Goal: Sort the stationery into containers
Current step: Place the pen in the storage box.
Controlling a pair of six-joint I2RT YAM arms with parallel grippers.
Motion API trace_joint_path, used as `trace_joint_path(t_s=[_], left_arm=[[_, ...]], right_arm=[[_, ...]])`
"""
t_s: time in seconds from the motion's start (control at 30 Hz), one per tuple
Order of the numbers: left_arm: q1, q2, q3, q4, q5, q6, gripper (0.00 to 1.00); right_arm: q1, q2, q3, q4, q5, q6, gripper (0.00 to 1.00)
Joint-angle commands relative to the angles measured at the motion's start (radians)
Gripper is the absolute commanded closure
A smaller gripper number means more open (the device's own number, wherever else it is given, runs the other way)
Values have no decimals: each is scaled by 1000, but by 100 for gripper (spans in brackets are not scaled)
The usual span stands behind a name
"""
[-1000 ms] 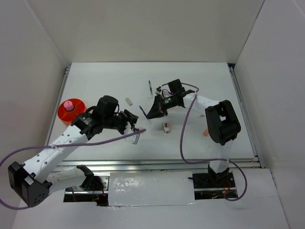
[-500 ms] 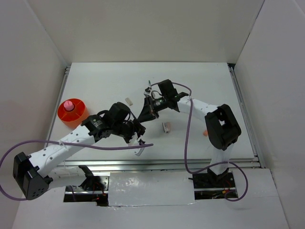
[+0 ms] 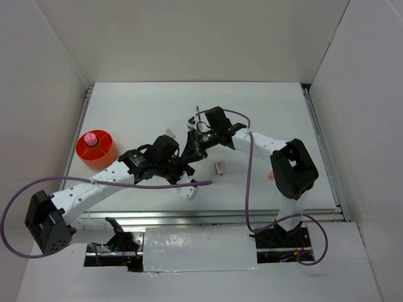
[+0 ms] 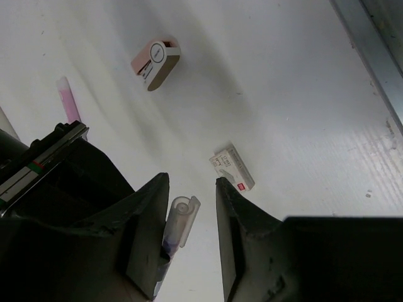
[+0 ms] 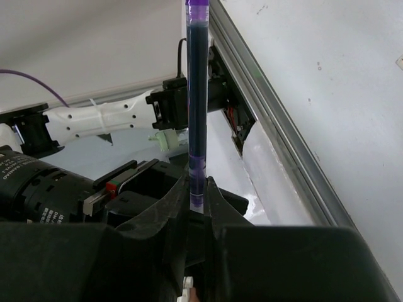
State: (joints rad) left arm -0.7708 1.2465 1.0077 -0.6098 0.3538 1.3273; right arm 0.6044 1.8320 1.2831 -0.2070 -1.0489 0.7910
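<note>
My right gripper (image 5: 200,189) is shut on a dark blue pen (image 5: 196,94) with a lilac tip, which stands straight out of its fingers. In the top view the right gripper (image 3: 192,143) meets my left gripper (image 3: 182,165) at mid-table. The left gripper (image 4: 192,182) is open around the pen's clear cap end (image 4: 179,217). The cap rests against the left-hand finger, with a gap to the other. The orange-red tub (image 3: 104,156) at the left holds a pink cylinder (image 3: 92,138).
On the table lie a white boxed eraser (image 4: 232,168), a pink and tan stapler, a pink stick (image 4: 67,100), a white block (image 3: 169,133), a thin dark pen (image 3: 198,113) and an orange bit (image 3: 271,175). A metal rail (image 4: 371,44) edges the table.
The left arm has come down a little beside the right gripper. The right gripper carried the pen leftward. The left jaws have narrowed around the pen's end.
</note>
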Motion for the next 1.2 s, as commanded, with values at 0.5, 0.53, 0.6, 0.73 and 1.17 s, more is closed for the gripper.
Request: trace_joint_path(t_s=[0.5, 0.53, 0.6, 0.73, 1.17], left_arm=[[-83, -188, -15, 38, -44, -261, 100], [-97, -202, -2, 35, -44, -348, 100], [-102, -252, 12, 51, -45, -468, 100], [94, -326, 57, 223, 61, -899, 100], [1416, -87, 173, 674, 604, -1505, 100]], right_arm=[[-112, -102, 54, -112, 36, -157, 25], [-135, -105, 67, -132, 49, -180, 24], [-211, -128, 76, -166, 76, -237, 24], [-323, -152, 81, -201, 92, -289, 25], [-356, -62, 191, -316, 50, -366, 31]])
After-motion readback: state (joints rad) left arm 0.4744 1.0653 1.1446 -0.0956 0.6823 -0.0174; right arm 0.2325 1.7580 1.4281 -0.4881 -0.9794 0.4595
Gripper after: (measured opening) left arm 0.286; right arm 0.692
